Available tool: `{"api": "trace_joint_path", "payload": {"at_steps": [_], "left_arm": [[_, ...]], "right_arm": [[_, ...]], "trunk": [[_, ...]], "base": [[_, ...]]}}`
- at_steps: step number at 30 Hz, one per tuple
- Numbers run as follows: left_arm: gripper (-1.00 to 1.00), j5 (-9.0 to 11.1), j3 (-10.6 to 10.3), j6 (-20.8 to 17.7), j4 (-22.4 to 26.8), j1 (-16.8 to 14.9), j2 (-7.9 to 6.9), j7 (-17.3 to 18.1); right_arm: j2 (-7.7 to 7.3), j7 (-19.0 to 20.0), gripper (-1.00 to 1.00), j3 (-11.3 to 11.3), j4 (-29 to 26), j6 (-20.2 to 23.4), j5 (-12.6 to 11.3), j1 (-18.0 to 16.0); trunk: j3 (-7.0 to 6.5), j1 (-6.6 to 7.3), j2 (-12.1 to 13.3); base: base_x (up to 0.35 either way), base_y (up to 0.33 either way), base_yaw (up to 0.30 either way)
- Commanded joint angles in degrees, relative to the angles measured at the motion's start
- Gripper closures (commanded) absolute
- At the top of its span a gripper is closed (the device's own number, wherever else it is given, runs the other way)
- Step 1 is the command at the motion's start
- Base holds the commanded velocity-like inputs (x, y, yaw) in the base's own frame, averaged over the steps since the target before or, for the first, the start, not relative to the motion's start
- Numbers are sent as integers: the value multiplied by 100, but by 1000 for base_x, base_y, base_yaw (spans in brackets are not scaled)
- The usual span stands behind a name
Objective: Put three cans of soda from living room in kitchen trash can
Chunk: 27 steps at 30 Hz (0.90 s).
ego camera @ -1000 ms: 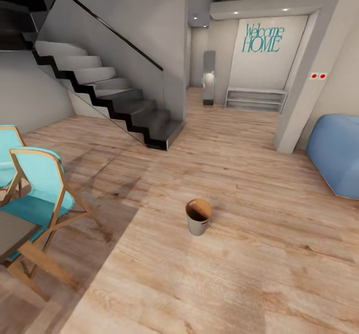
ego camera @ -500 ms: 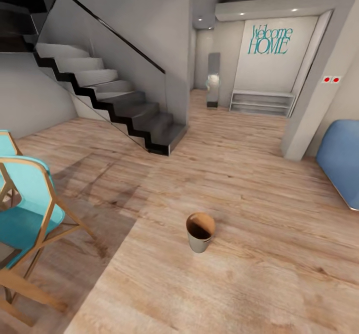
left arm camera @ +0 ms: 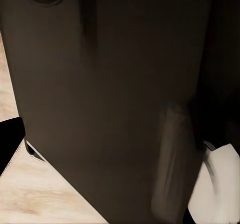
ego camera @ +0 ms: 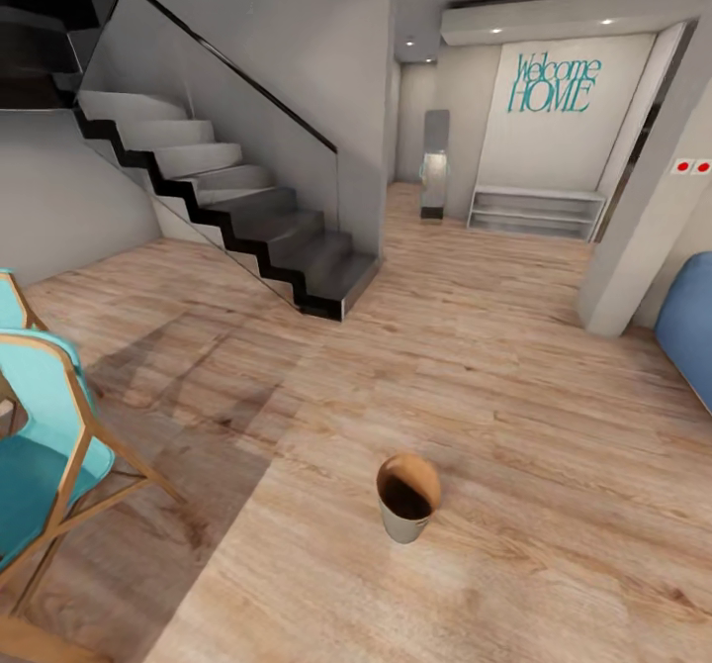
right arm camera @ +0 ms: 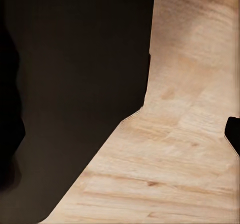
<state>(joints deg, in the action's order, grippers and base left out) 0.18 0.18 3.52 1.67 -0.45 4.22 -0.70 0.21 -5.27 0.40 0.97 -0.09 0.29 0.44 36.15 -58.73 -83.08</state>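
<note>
Open hall with wood floor; bin standing upright on it, unattended.

Taking the bin as reference: the floor runs in pale planks all around it. The staircase, grey treads with dark edging and a glass side panel, rises well beyond the bin toward the robot's left. A white wall with teal "Welcome HOME" lettering stands far beyond the bin, with a low white shelf at its foot. A blue rounded seat lies well off to the right of the bin. A teal chair with a wooden frame sits well to its left. The bin itself is small, brown inside, pale outside, mouth open upward. Both wrist views show dark blurred surfaces against wood floor; the state of either gripper cannot be told.
</note>
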Motion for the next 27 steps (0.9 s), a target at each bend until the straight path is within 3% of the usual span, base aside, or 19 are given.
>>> {"api": "trace_joint_path", "payload": {"at_steps": [1,13,27], "left_arm": [[-100,0,0,0,0,0,0,0],[-100,0,0,6,0,-1,0,0],[-100,-5,-8,9,0,0,0,0]], "right_arm": [[-1,0,-100,-1,0,0,0,0],[-11,26,-100,-4,0,2,-2,0],[-4,52,-100,-5,6,9,-2,0]], "trunk": [[-2,0,0],[-6,0,0],[-14,0,0]], "base": [[346,-1,22],[344,-48,-15],[304,-168,-231]]}}
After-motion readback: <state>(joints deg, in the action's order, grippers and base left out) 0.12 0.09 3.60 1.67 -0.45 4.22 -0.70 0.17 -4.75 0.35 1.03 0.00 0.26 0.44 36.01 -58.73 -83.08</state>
